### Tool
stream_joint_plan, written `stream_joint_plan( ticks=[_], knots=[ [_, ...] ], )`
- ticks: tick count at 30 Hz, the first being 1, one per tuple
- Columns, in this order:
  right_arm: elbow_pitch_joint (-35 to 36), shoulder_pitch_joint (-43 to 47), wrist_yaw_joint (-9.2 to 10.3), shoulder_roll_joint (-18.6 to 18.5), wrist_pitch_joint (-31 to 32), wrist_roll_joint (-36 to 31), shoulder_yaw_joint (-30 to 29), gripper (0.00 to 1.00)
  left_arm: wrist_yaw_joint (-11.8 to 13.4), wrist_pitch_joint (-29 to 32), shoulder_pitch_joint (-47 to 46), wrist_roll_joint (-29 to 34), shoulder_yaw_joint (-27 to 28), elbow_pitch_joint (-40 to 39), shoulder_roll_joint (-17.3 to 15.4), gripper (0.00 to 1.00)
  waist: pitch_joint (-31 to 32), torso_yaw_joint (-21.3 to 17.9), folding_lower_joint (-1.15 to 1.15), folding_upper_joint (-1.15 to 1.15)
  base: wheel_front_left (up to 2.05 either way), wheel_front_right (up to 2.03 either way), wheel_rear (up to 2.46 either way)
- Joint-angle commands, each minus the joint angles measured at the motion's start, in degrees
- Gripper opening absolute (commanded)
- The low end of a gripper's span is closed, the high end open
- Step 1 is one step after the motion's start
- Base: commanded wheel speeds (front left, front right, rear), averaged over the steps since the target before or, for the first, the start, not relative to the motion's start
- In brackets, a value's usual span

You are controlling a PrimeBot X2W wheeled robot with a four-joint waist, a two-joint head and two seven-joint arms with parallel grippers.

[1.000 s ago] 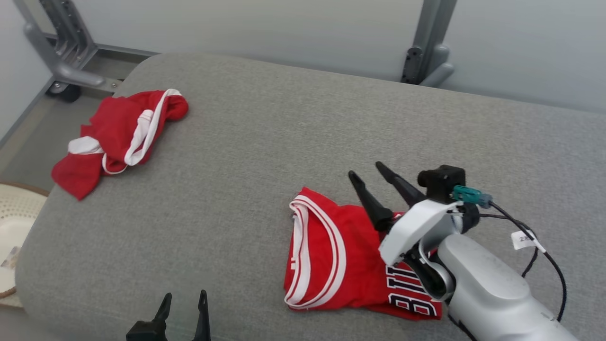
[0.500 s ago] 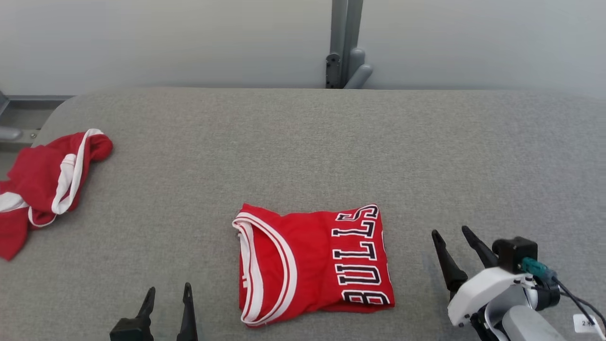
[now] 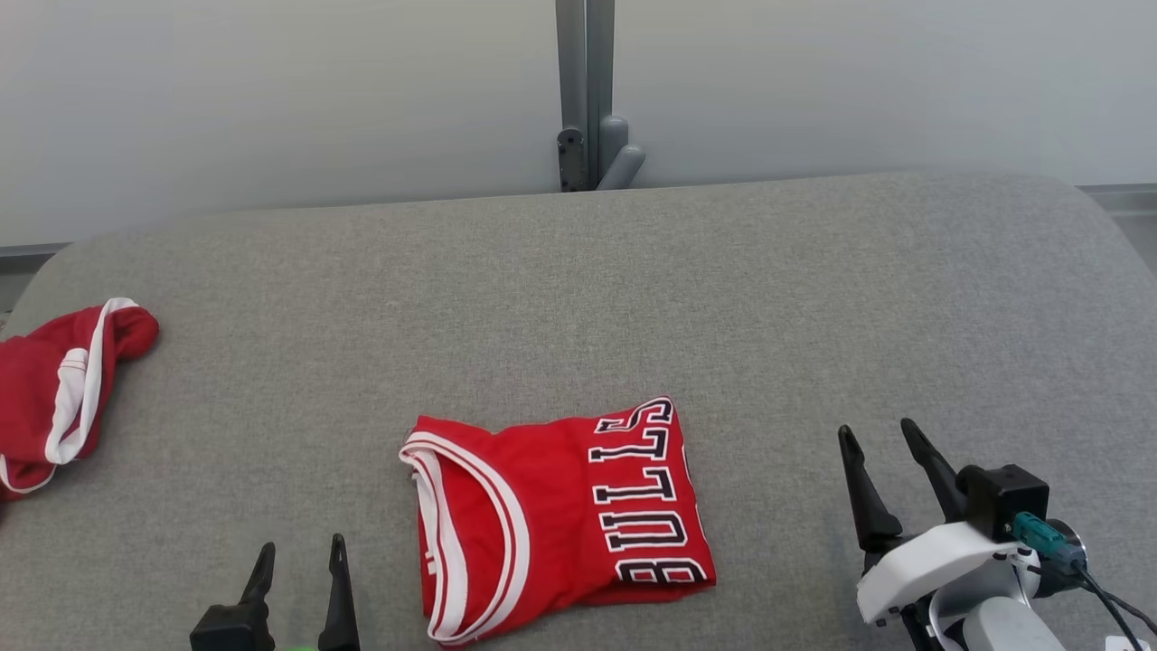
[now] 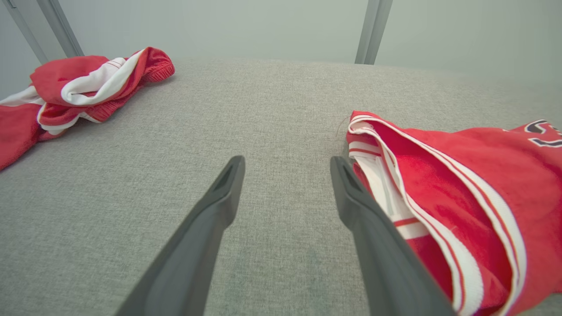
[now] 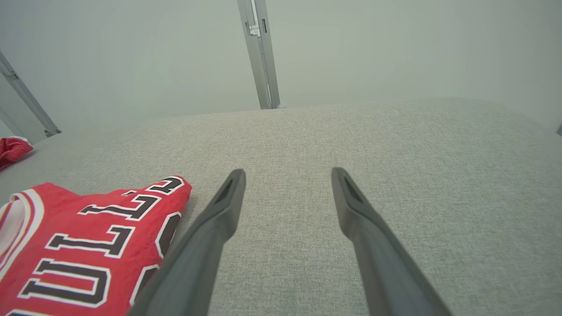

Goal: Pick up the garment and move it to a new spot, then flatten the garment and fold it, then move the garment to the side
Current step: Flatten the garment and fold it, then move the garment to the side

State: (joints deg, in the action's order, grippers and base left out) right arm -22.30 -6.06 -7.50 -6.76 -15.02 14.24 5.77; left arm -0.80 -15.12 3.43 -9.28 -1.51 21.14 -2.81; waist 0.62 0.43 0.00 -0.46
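At far left I see a crumpled red-and-white garment (image 3: 54, 398) at the edge of the grey cushion (image 3: 578, 289), then my left gripper (image 3: 303, 542), fingers spread and empty, just left of the folded red jersey (image 3: 551, 515). The jersey lies flat at front middle, its sideways lettering reading "BULLS". My right gripper (image 3: 876, 428) sits spread and empty to its right.

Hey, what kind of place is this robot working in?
Likely a robot test room: a grey upholstered platform, a metal frame post against a plain wall, and a folded Bulls jersey.
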Motion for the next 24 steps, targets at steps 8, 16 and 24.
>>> stream_joint_plan(
  ticks=[8, 16, 24],
  knots=[
    [2.87, 2.66, 0.03, 1.73, -0.19, -2.19, -0.45, 1.00, -0.58, -0.01, 1.87, 0.90, 1.84, -1.14, -0.18, 1.00, 2.49, -1.01, 0.00, 0.46, 0.00, 0.00, 0.00],
    [3.28, 3.92, 0.03, 2.57, -0.19, -1.91, -1.06, 1.00, -0.84, -0.01, 2.83, 1.35, 2.06, -2.01, -0.18, 1.00, 2.78, -1.38, 0.00, 0.46, 0.00, 0.00, 0.00],
    [2.84, 4.05, 0.03, 2.78, -0.20, -2.04, -0.94, 1.00, -0.98, -0.01, 2.52, 1.61, 1.67, -2.29, -0.18, 1.00, 2.32, -1.25, 0.00, 0.46, 0.00, 0.00, 0.00]
  ],
)
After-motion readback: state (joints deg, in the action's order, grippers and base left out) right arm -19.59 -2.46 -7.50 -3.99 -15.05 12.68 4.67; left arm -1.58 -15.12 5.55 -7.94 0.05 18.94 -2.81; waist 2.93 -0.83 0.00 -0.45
